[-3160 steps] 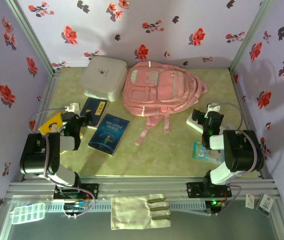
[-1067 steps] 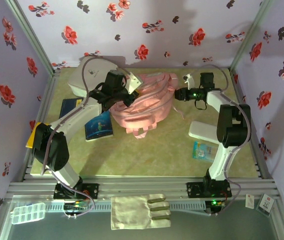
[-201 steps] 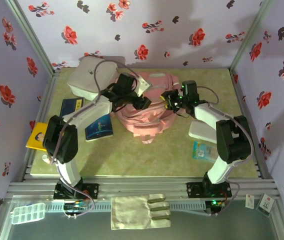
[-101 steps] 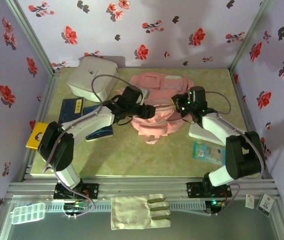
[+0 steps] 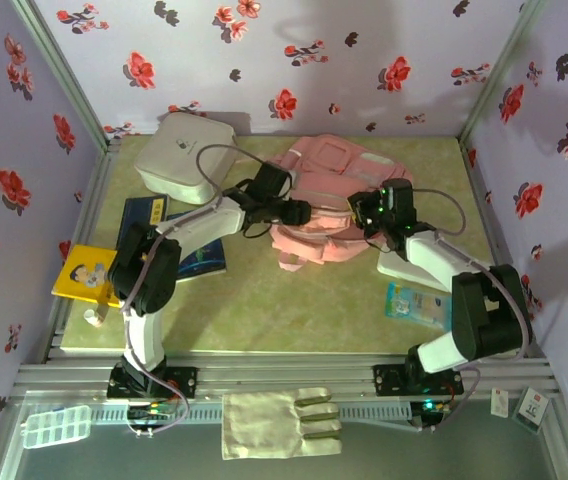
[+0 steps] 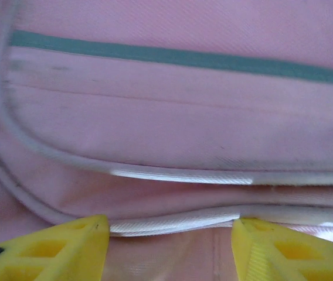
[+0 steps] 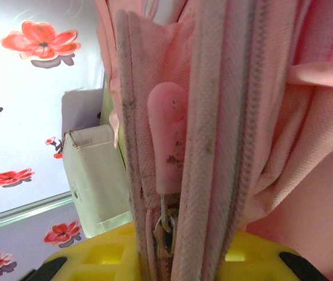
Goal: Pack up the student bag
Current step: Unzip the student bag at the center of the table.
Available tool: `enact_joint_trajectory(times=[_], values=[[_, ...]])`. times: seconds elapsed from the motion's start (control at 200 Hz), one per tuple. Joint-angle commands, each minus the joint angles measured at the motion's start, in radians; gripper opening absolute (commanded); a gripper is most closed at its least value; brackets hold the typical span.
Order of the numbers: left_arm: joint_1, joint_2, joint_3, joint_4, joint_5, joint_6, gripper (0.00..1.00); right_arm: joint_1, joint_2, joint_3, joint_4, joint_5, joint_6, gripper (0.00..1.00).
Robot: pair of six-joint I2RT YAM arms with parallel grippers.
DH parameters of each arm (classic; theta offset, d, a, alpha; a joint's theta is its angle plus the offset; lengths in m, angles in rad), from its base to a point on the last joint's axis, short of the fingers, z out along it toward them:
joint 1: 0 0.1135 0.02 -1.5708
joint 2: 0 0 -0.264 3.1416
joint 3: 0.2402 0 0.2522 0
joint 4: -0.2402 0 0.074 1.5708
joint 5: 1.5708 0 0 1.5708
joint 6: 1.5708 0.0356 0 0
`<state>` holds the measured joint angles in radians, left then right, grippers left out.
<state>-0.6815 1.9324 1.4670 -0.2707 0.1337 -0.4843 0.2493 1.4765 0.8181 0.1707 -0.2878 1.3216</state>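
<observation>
The student bag (image 5: 326, 190) sits on the table (image 5: 294, 300), in the middle toward the back. The left gripper (image 5: 301, 212) is at its left side, and the right gripper (image 5: 357, 208) is at its right side. A box (image 5: 177, 155) is behind the bag, to the left. In front of the box lie three books: the far book (image 5: 144, 212), the middle book (image 5: 207, 260) partly under the left arm (image 5: 189, 228), and the near book (image 5: 82, 274) by the table's left edge. A packet (image 5: 416, 304) lies on the right, nearer the front, well apart from the bag.
</observation>
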Motion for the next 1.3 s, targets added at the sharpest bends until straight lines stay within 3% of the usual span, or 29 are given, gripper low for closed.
enact_joint_trajectory(times=[0.0, 0.265, 0.475, 0.695, 1.03, 1.295], values=[[0.045, -0.039, 0.025, -0.072, -0.152, 0.014, 0.59, 0.021, 0.01, 0.032, 0.093, -0.042, 0.015, 0.25], [-0.049, -0.224, -0.074, -0.237, -0.265, -0.195, 0.7, 0.068, 0.073, 0.1, 0.127, 0.0, 0.016, 0.25], [-0.18, -0.195, -0.051, -0.274, -0.318, -0.245, 0.81, 0.082, 0.121, 0.118, 0.161, -0.023, 0.027, 0.25], [-0.247, -0.032, 0.142, -0.41, -0.372, -0.19, 0.72, 0.084, 0.116, 0.116, 0.181, -0.03, 0.037, 0.25], [-0.272, 0.09, 0.277, -0.441, -0.41, -0.126, 0.52, 0.084, 0.113, 0.102, 0.212, -0.053, 0.056, 0.25], [-0.292, 0.155, 0.343, -0.5, -0.432, -0.104, 0.53, 0.083, 0.112, 0.097, 0.214, -0.054, 0.057, 0.24]])
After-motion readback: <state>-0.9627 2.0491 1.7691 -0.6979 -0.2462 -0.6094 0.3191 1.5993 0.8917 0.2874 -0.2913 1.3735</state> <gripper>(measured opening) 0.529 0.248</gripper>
